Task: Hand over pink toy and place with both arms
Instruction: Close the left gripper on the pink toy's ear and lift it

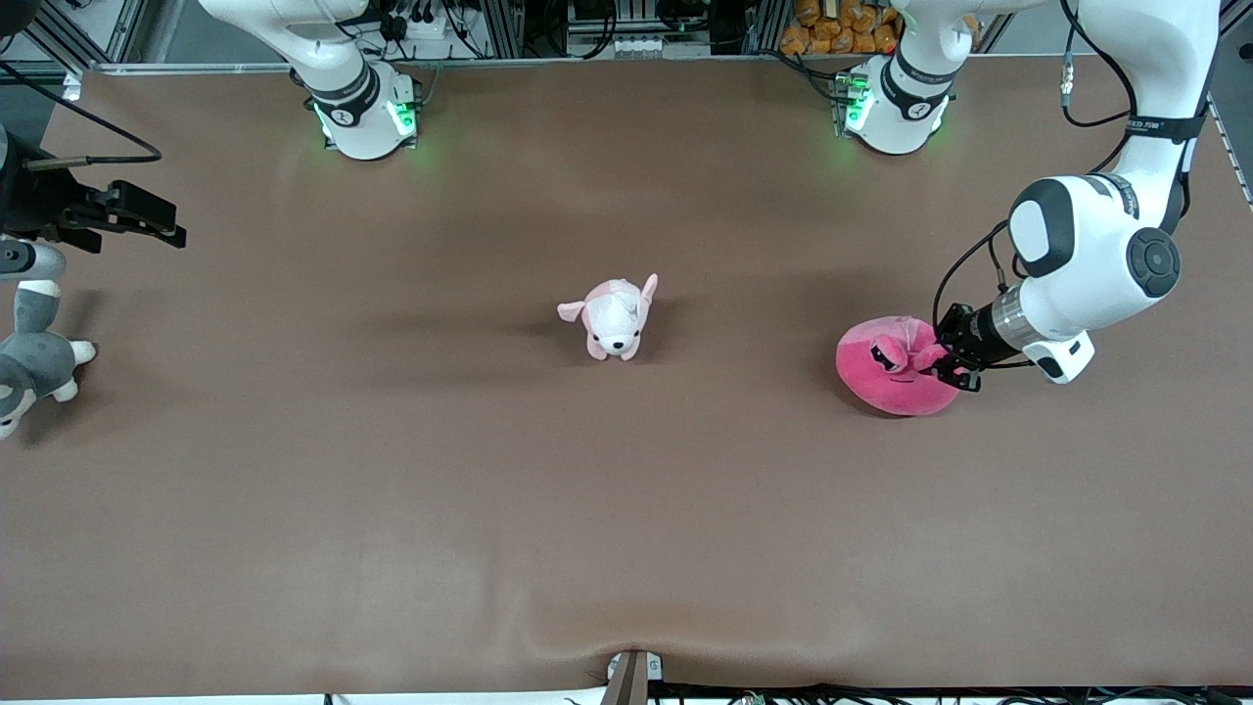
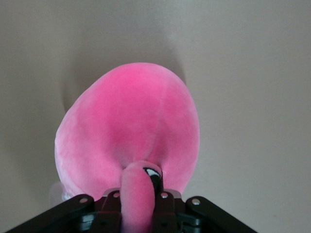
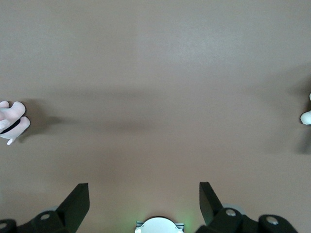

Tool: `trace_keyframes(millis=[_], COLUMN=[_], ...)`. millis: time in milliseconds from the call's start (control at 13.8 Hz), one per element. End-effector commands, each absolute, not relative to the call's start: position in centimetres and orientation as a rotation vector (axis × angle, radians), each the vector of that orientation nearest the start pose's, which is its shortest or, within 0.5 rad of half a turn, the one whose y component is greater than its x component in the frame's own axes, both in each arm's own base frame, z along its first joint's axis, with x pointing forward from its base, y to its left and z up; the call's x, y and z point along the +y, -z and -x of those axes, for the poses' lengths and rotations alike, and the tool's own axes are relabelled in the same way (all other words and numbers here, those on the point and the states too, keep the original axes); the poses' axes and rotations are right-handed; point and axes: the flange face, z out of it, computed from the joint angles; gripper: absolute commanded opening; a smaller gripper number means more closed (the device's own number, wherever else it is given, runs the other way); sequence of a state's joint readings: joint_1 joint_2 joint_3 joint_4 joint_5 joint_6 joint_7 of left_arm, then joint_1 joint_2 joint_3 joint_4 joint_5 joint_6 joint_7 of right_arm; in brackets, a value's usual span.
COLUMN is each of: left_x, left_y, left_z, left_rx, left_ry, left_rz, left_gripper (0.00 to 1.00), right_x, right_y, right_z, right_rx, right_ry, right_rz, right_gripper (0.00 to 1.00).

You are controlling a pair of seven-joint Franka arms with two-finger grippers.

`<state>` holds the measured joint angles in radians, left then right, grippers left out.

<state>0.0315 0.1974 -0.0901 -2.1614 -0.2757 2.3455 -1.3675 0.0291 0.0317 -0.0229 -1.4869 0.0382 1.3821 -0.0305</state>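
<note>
The left gripper has its fingers pinched tight on a fold of the pink toy, right by one bulging eye, while the plush sits on the table toward the left arm's end. That's a thin bite of fabric, so I'd lift slowly and straight up. The right gripper waits spread wide above bare table near the grey-and-white plush. The pale puppy plush sits mid-table.

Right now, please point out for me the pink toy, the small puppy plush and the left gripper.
pink toy (image 1: 886, 377): front view, on its lower body.
puppy plush (image 1: 615, 318): front view, on its white back.
left gripper (image 1: 942, 357): front view, between its fingers, pinching the toy.
</note>
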Motion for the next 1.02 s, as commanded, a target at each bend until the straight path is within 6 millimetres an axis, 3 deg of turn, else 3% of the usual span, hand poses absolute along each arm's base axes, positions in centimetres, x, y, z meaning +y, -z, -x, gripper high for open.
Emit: trace_keyframes(millis=[0, 363, 654, 872, 944], left_x=[-5.2, -7.6, -10.3, -17.5, -21.3], left_y=[-34.8, -45.6, -51.1, -52.9, -54.2], left_z=[-56.8, -59.6, -59.4, -57.9, -57.3], left_rx=[-2.32, -2.376, -2.428, -2.346, -2.334], left_ry=[-0.252, -0.504, -0.789, -0.873, -0.878], left_rz=[2.38, 2.22, 2.183, 2.248, 2.249], left_gripper=[0.0, 0.0, 0.0, 0.0, 0.0], right_x=[1.3, 1.2, 1.2, 1.3, 1.6], right_y=[-63.5, -63.5, -63.5, -63.5, -63.5], right_z=[-54.3, -54.3, -54.3, -54.3, -54.3], right_rx=[-0.089, -0.086, -0.087, -0.089, -0.097], right_ry=[-0.207, -0.212, -0.214, -0.212, -0.209], right_rz=[3.079, 3.078, 3.077, 3.077, 3.074], right_gripper=[1.0, 1.0, 1.0, 1.0, 1.0])
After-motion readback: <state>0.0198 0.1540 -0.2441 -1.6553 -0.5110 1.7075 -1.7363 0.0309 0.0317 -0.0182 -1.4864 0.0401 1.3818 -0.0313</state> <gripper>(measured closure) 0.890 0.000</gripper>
